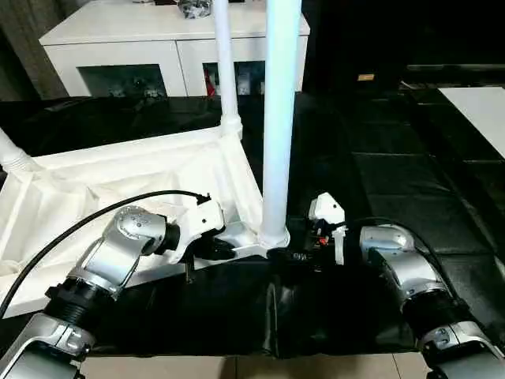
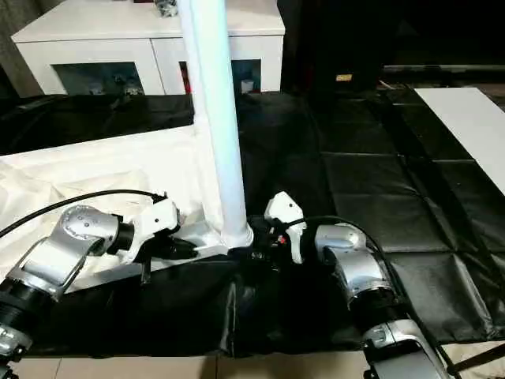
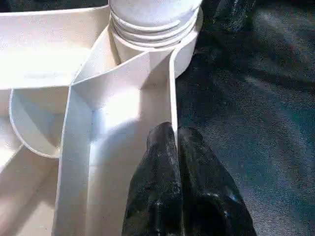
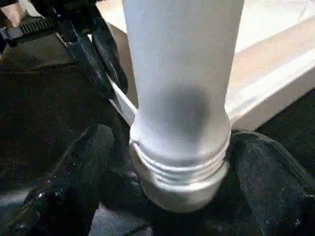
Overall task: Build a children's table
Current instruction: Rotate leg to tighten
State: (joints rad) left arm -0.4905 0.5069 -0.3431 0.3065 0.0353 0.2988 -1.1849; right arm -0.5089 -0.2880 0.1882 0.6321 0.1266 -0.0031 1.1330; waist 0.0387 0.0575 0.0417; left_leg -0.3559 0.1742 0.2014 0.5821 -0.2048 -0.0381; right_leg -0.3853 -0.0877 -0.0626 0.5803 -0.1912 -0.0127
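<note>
The children's table lies upside down on the black mat, its white ribbed top [image 1: 118, 174] facing up. Three white legs stand in corner sockets: the near leg [image 1: 280, 118], a far leg [image 1: 225, 71] and one at the left edge [image 1: 12, 154]. My left gripper [image 3: 171, 130] is shut on the top's thin rim [image 3: 172, 83], just beside the near leg's socket. My right gripper [image 4: 170, 135] is open around the near leg's threaded base [image 4: 179, 167], with one black finger [image 4: 74, 177] on each side and a narrow gap to the leg.
A white cabinet [image 1: 142, 47] with glass doors stands behind the table. The black mat [image 1: 379, 174] stretches to the right, where a white panel [image 1: 481, 110] lies at the edge. A black cable [image 1: 79, 225] loops over my left forearm.
</note>
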